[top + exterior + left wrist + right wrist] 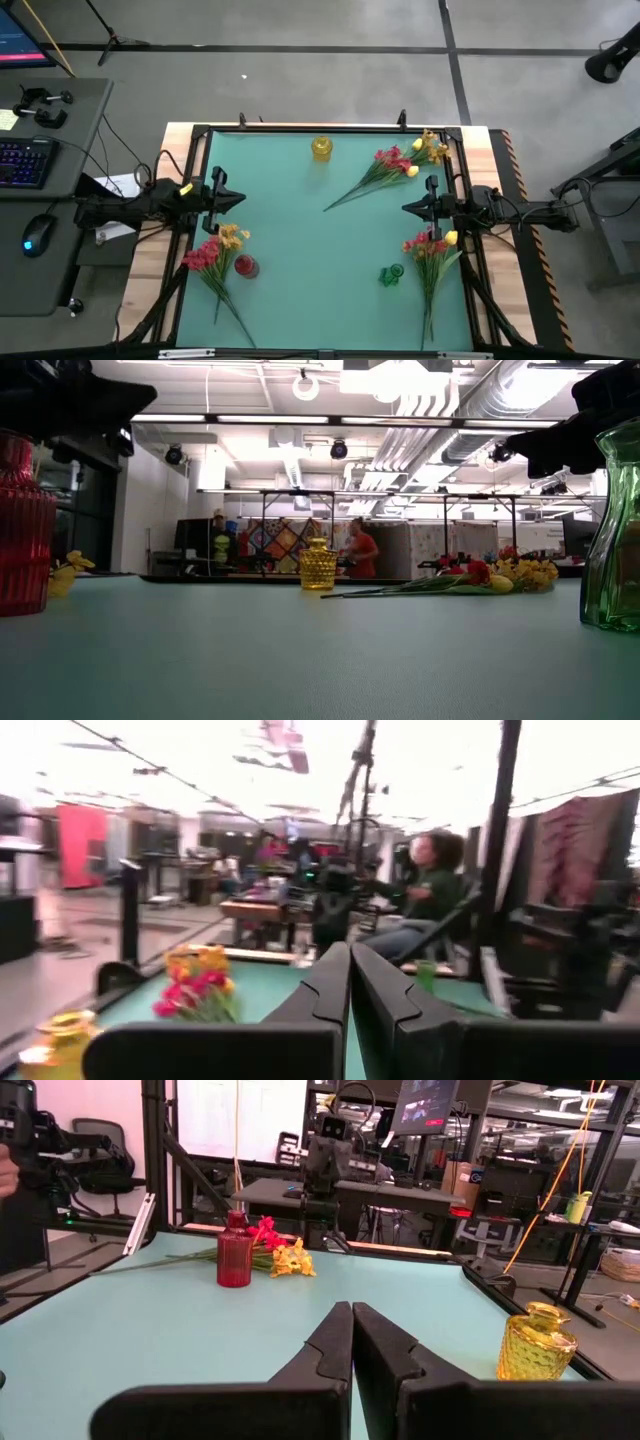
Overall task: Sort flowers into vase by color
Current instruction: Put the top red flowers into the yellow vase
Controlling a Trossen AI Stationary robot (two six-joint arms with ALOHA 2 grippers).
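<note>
Flowers were counted in three loose bunches on the teal table [300, 230], none of them in a vase: one bunch [215, 262] of red-pink and orange-yellow sprays lay at the left edge, a second [392, 168] of red-pink blossoms with yellow buds lay toward the far right corner, and a third [432, 258] lay along the right edge, all with long green stems; three vases were counted, each of ribbed or dimpled glass and each apart from the others: a red vase [245, 266] was seen upright just beside the left bunch, a yellow vase [321, 148] with a bulbous dimpled body stood near the far edge, and a green vase [391, 273] was set near the right bunch; two grippers were counted; the left gripper [238, 199] was held over the left side of the table with its dark fingers pressed together and nothing between them, and the right gripper [408, 208] was likewise closed and empty over the right side; a keyboard [22, 163] and a mouse [33, 238] were seen on a desk to the left; people were seen in the room beyond the table.
</note>
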